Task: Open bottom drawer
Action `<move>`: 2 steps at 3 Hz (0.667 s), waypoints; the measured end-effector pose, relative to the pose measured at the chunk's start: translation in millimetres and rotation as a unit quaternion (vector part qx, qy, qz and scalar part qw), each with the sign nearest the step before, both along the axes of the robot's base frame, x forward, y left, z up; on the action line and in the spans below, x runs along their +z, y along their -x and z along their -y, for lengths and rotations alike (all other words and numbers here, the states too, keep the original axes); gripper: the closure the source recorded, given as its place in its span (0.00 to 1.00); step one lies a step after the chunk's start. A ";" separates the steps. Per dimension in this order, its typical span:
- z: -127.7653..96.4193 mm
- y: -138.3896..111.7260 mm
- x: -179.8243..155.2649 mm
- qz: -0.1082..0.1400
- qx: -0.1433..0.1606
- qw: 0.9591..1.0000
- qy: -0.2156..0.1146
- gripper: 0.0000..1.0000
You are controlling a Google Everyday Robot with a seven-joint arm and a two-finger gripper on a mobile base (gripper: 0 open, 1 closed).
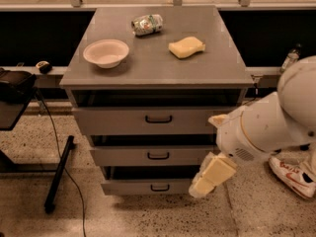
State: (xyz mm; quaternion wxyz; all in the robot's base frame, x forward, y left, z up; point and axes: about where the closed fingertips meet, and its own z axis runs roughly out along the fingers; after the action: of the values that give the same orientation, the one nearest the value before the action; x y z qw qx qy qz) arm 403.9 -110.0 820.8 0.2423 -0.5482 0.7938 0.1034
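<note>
The grey cabinet (158, 58) has three drawers, each with a small black bar handle. The bottom drawer (143, 186) is the lowest and has the shortest front; its handle (159, 187) is at the middle. It juts out slightly past the middle drawer (148, 156), with a dark gap above it. My gripper (211, 176), cream-coloured, hangs from the white arm (261, 130) at the right end of the bottom drawer's front. It is to the right of the handle and apart from it.
On the cabinet top lie a white bowl (106, 52), a crumpled can (147, 24) and a yellow sponge (186, 47). A sneaker (291, 174) lies on the floor at the right. A black stand (58, 174) with cables is at the left.
</note>
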 end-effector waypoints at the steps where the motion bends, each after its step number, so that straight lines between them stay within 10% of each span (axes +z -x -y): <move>1: 26.1 -7.8 -55.5 -0.030 -0.011 0.999 -0.008 0.00; 2: 66.0 -5.6 -179.5 -0.111 -0.035 0.993 -0.026 0.00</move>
State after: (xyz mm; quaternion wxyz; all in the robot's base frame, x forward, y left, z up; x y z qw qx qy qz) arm 409.5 -175.9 641.3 0.1704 -0.4992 0.8313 0.1754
